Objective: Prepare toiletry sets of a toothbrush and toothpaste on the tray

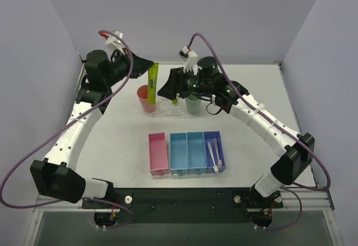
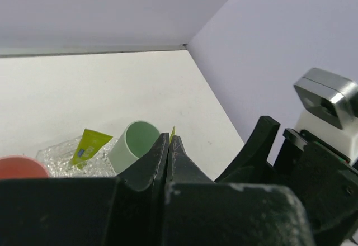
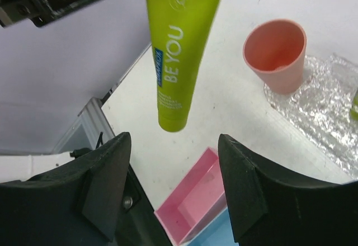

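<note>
My left claw point(image 1: 151, 65) clenches the flat yellow-green toothpaste tube point(image 3: 176, 50) by its top. It dangles upright above the surface beside the clear bumpy oval tray point(image 3: 330, 100), probably for handing to my right claw. My right claw point(image 3: 172, 156) gapes empty nearby.

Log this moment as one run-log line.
left fingers: shut on toothpaste, hanging near pink cup | right fingers: open, empty | tray: second toothpaste on it | toothbrush: in rightmost blue bin
</note>
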Robot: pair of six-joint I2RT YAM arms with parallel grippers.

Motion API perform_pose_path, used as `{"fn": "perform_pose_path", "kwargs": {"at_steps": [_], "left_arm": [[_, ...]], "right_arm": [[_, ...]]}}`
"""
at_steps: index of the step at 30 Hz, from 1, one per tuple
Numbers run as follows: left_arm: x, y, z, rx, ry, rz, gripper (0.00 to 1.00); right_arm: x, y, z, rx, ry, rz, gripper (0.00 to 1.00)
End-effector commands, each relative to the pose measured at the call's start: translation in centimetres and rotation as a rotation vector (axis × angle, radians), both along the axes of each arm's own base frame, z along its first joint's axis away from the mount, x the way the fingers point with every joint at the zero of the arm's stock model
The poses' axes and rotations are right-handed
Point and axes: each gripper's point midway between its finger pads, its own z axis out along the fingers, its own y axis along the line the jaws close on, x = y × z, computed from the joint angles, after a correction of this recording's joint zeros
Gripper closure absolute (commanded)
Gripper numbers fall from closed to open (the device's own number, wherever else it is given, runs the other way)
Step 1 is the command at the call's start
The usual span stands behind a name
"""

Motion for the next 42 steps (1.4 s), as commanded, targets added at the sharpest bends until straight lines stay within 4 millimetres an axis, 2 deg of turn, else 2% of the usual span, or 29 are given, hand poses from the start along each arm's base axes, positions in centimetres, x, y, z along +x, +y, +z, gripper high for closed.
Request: {"fn": "perform_pose_path", "kwargs": {"at_steps": [1,6,10,15,18,21,22,23,27,28,29,30,31,32,33,36,38,42], "left_arm": [[0.9,0.7,-0.1,-0.022,0.071,0.119,1.00],[0.7,0.5,0.1,-0.030,0.065,0.134,1.00],[0.3,0.9,0.7,-0.064,0.043,0.157,1.00],[0.1,1.1,0.1,-0.073,0.050,0.166,1.00],[0.0,1.3,0.4,-0.079,0.034,0.172,1.00],[-0.1,1.2,0.4,-0.076,0.033,0.166,1.00],[-0.1,1.2,1.3,-0.092,-0.003,0.162,1.00],[-0.2,1.2,1.3,-0.094,-0.007,0.161,1.00],[-0.7,1.6,1.2,-0.103,-0.006,0.142,1.00],[-1.1,1.8,1.2,-0.107,-0.001,0.137,0.97],[-1.2,1.9,0.6,-0.104,0.012,0.135,0.82],[-1.5,2.1,0.4,-0.103,0.015,0.130,0.74],[-1.8,2.6,0.6,-0.101,0.006,0.133,0.69],[-2.1,2.5,0.5,-0.095,0.008,0.115,0.59],[-2.2,2.6,0.1,-0.080,0.015,0.108,0.55],[-2.8,2.3,-0.7,-0.026,0.036,0.056,0.49],[-3.0,1.7,-1.5,0.006,0.061,0.009,0.49],[-3.2,1.0,-2.8,0.068,0.095,-0.068,0.48]], "right_arm": [[3.9,2.3,2.8,0.058,-0.181,-0.093,0.41],[4.8,3.9,1.2,0.033,-0.167,-0.089,0.40],[5.0,4.3,0.1,0.000,-0.184,-0.093,0.40],[5.3,5.7,0.8,0.048,-0.205,-0.049,0.42],[5.0,6.6,1.0,0.083,-0.192,-0.008,0.44],[4.6,7.1,0.5,0.085,-0.177,0.015,0.51],[4.5,7.2,0.5,0.084,-0.176,0.020,0.53],[4.5,7.2,0.3,0.082,-0.173,0.026,0.63],[4.5,7.0,0.9,0.078,-0.197,0.033,0.77],[4.6,6.8,1.1,0.067,-0.218,0.037,0.79],[4.5,6.6,1.1,0.052,-0.220,0.039,0.82],[4.5,6.4,1.2,0.041,-0.228,0.042,0.83],[4.4,6.1,1.1,0.016,-0.256,0.053,0.84],[4.2,5.9,0.6,-0.012,-0.249,0.061,0.86],[4.1,5.7,0.8,-0.025,-0.265,0.071,0.87],[3.3,4.9,-0.2,-0.110,-0.281,0.121,0.88],[2.9,4.3,-1.1,-0.159,-0.293,0.150,0.89],[2.4,3.6,-1.3,-0.213,-0.342,0.185,0.89]]}}
